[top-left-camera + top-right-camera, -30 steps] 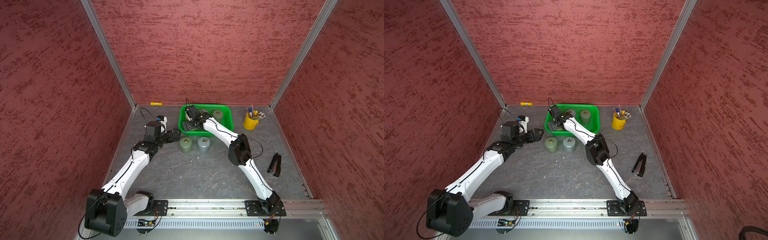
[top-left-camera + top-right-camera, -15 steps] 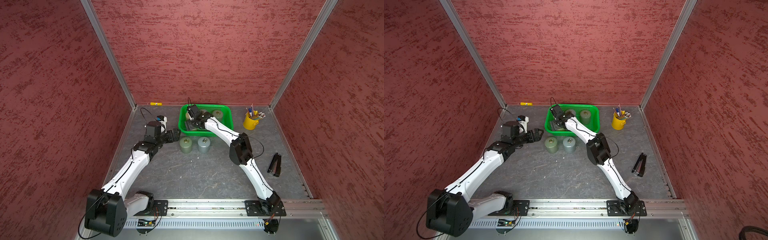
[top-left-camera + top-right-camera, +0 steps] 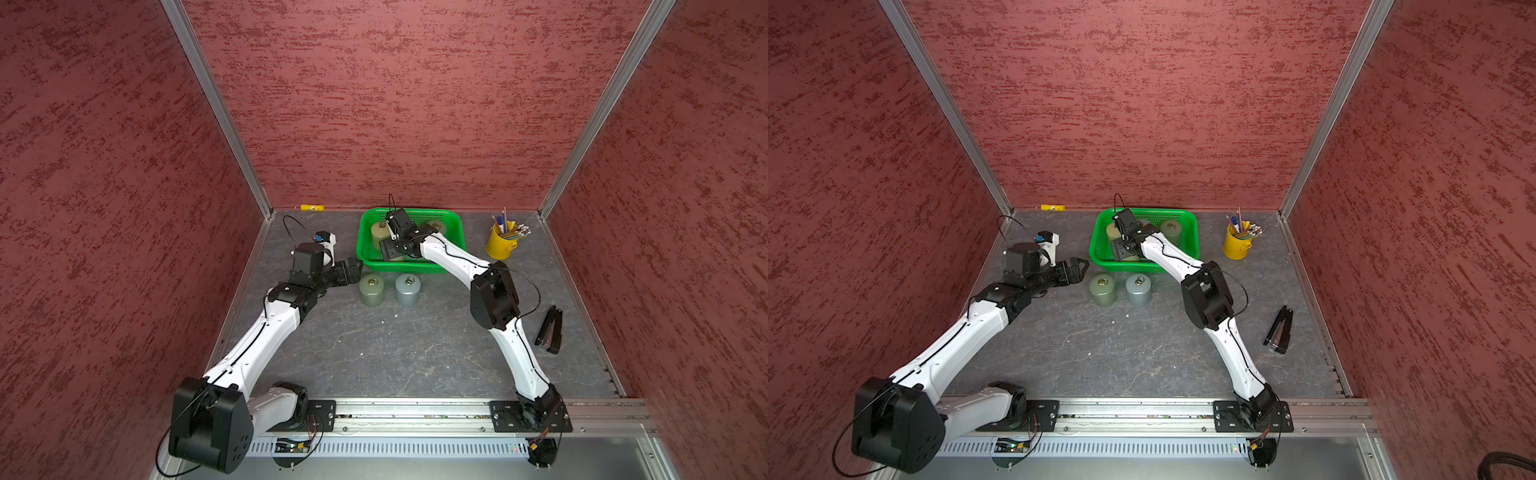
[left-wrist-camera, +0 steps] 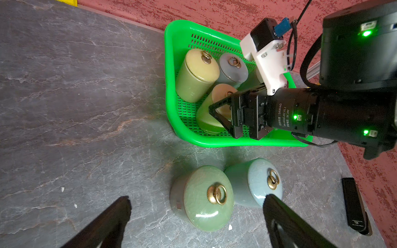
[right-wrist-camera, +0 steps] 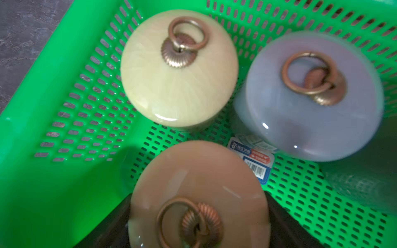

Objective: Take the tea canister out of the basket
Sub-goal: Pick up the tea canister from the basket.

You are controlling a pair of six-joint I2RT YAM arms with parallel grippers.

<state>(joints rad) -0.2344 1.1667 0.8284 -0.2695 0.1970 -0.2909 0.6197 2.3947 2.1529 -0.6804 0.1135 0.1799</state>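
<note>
On the desk (image 3: pixel 374 353), the left arm's fingers (image 4: pixel 283 216) stayed spread wide just left of the green canister (image 4: pixel 206 199) and pale blue canister (image 4: pixel 255 180). Beyond, the right arm's fingers (image 5: pixel 287 227), apart a second before, had clamped on the tan-lidded tea canister (image 5: pixel 199 182), which was still inside the basket (image 5: pixel 43 182) at its near left. A cream canister (image 5: pixel 178 70) and grey canister (image 5: pixel 311 96) stood farther back.

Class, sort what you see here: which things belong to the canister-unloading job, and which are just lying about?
Job: bright green perforated plastic basket; tan-lidded ceramic tea canister, held by right gripper; cream-lidded canister; grey-lidded canister.
Lying about: small yellow bucket of pencils; black stapler; small yellow stick.
</note>
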